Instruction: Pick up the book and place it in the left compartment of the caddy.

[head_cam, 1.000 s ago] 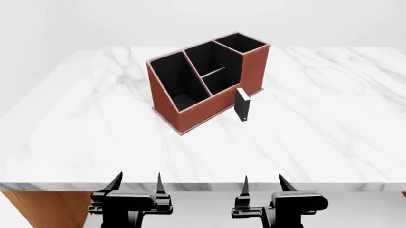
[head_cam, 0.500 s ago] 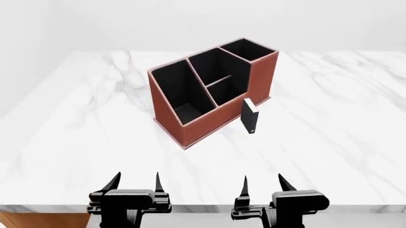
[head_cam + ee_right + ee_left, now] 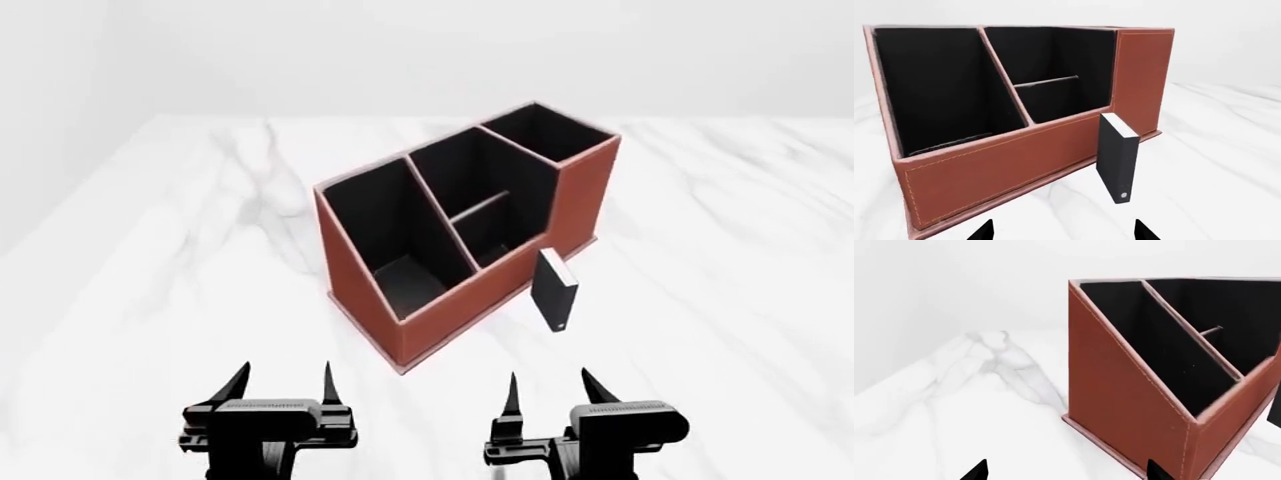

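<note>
Both tools, left [image 3: 284, 383] and right [image 3: 549, 388], hang released before the stitched leather-look caddy [image 3: 441, 300], thin black book [image 3: 557, 290] upright beside it on the marble table [image 3: 160, 280].

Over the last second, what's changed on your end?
The view advanced over the table: its near edge dropped out of sight, and the caddy and book sit lower and larger. Book upright beside the caddy as before; left gripper and right gripper remain open, holding nothing.
</note>
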